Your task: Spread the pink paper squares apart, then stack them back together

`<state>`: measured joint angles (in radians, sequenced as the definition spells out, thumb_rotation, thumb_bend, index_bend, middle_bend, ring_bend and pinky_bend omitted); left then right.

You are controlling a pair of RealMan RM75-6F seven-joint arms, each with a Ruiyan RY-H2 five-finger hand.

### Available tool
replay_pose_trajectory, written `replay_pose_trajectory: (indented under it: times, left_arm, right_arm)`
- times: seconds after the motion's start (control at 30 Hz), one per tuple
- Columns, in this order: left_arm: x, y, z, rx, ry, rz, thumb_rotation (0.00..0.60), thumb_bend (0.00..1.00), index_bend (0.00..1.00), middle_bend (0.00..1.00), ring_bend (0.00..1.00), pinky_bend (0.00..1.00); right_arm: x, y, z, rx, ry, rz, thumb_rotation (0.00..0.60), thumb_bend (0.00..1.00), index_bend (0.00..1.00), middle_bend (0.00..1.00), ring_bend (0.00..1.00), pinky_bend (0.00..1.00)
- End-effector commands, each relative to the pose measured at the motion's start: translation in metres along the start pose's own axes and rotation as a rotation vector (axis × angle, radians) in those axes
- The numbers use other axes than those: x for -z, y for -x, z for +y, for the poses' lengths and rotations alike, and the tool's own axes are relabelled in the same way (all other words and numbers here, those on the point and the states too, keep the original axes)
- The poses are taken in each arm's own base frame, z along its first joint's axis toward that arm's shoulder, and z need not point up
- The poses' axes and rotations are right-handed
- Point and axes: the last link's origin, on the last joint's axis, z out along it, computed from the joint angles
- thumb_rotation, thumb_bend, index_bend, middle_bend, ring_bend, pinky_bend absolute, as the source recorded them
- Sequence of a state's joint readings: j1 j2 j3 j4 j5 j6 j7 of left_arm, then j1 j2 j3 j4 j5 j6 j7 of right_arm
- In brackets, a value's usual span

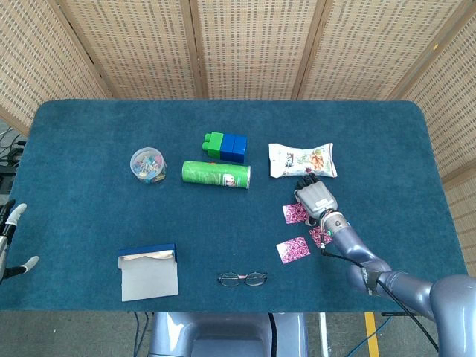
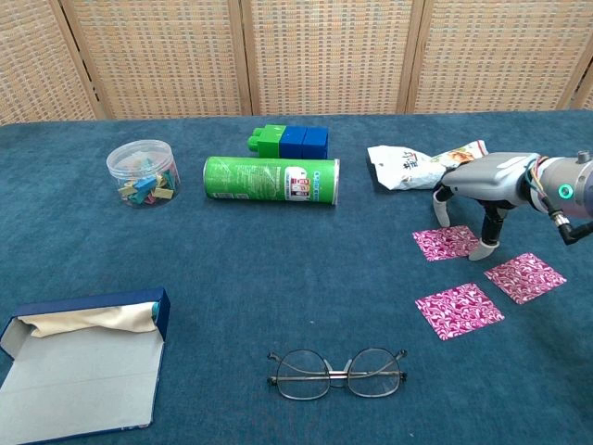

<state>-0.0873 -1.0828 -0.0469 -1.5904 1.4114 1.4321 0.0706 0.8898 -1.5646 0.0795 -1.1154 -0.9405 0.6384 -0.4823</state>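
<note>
Three pink patterned paper squares lie apart on the blue cloth at the right. The far square (image 2: 446, 242) (image 1: 295, 214) sits under my right hand (image 2: 482, 185) (image 1: 315, 198). That hand arches over it with fingers apart and pointing down; one fingertip (image 2: 481, 251) touches the cloth at the square's right corner. It holds nothing. The near square (image 2: 460, 311) (image 1: 293, 248) and the right square (image 2: 524, 277) (image 1: 320, 236) lie free. My left hand (image 1: 7, 230) shows only at the left edge of the head view, off the table, fingers apart and empty.
A snack bag (image 2: 417, 165) lies just behind the right hand. A green can (image 2: 271, 180) lies on its side in front of green and blue blocks (image 2: 289, 141). A clip jar (image 2: 142, 172) stands at the left. Glasses (image 2: 335, 372) and an open case (image 2: 83, 371) lie near the front edge.
</note>
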Motion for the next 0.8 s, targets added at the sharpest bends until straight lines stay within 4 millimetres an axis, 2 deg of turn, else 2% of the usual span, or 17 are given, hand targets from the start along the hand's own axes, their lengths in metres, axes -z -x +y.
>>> replay_pose_trajectory:
  times: [0.03, 0.37, 0.8]
  left_arm:
    - [0.0001, 0.0001, -0.0001, 0.001, 0.000, 0.000, 0.600, 0.13, 0.04, 0.00, 0.00, 0.00]
    - [0.0000, 0.0004, 0.0004, 0.000, 0.001, -0.002, 0.600, 0.13, 0.04, 0.00, 0.00, 0.00]
    - [0.0002, 0.0010, 0.0007, -0.003, 0.000, -0.004, 0.600, 0.13, 0.04, 0.00, 0.00, 0.00]
  right_arm:
    - [-0.0001, 0.0012, -0.0002, 0.001, 0.000, -0.004, 0.600, 0.18, 0.40, 0.17, 0.00, 0.00]
    - [-0.0002, 0.0032, 0.0008, -0.010, 0.006, 0.003, 0.600, 0.26, 0.47, 0.18, 0.00, 0.00]
    - [0.0004, 0.0031, 0.0022, -0.011, 0.002, 0.015, 0.600, 0.26, 0.51, 0.20, 0.00, 0.00]
